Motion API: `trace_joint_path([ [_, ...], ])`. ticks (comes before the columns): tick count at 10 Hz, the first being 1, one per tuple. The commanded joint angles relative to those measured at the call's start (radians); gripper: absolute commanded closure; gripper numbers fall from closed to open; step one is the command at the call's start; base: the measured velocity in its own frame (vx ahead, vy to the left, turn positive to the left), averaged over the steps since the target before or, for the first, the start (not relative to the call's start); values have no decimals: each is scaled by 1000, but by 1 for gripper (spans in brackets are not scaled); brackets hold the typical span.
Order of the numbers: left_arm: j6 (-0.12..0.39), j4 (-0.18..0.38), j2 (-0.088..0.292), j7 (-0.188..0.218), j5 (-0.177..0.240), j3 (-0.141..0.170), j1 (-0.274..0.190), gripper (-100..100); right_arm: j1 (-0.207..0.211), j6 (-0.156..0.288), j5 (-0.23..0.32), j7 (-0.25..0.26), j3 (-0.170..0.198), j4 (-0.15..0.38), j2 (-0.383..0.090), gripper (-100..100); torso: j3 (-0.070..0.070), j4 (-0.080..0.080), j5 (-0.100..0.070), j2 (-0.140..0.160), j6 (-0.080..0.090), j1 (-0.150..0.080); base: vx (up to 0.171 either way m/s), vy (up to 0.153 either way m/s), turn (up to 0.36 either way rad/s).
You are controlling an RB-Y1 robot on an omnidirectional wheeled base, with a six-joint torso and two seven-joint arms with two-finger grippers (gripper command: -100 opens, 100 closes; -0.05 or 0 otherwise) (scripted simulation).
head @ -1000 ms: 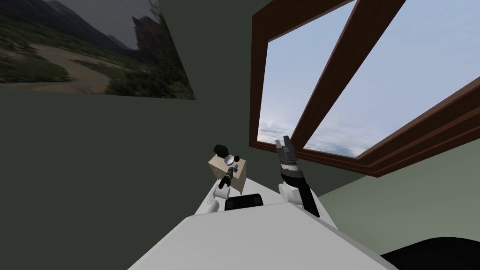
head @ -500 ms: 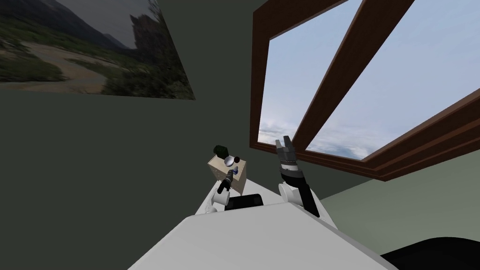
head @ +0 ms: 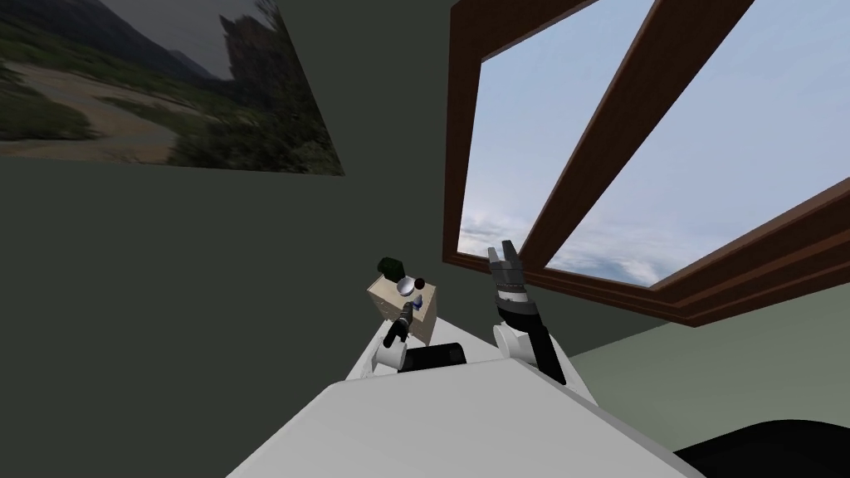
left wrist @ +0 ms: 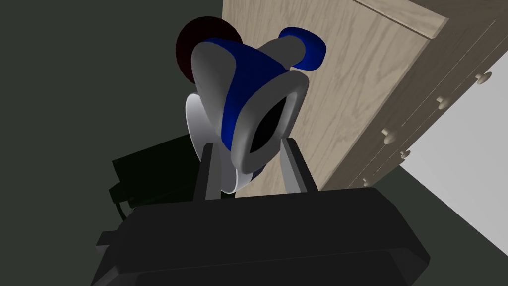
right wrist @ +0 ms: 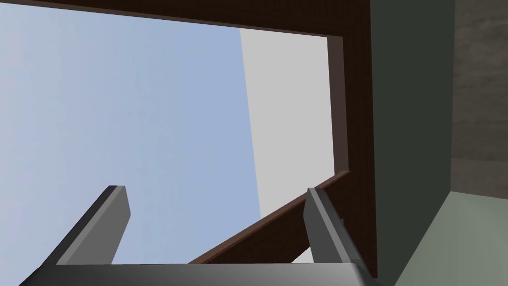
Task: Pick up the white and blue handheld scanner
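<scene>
The white and blue handheld scanner [left wrist: 248, 94] sits between my left gripper's [left wrist: 249, 156] two fingers, its dark window facing the wrist camera. The fingers stand apart, so the gripper is not shut on it. Behind it lies the top of a light wooden dresser [left wrist: 377, 79]. In the head view the left gripper [head: 407, 310] and the scanner's blue speck [head: 416, 302] are over the dresser [head: 386, 300]. My right gripper [head: 504, 250] is raised in front of the window, open and holding nothing [right wrist: 216, 192].
On the dresser behind the scanner are a white round dish [left wrist: 194, 119], a dark red round thing [left wrist: 196, 32] and a dark green box [left wrist: 149, 171]. Dresser drawers with knobs [left wrist: 439, 102] face a pale floor. A dark wall stands close behind.
The head view has rolled a little, shifting the window and the picture. My left forearm has edged slightly away from the dresser. The right arm holds still.
</scene>
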Motion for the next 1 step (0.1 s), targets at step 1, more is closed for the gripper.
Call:
trace_joint_path([
  [1,0,0,0,0,0,0,0,0,0,0,0,0,0,0,0,0,0,0,0,0,0,0,0,0,0],
])
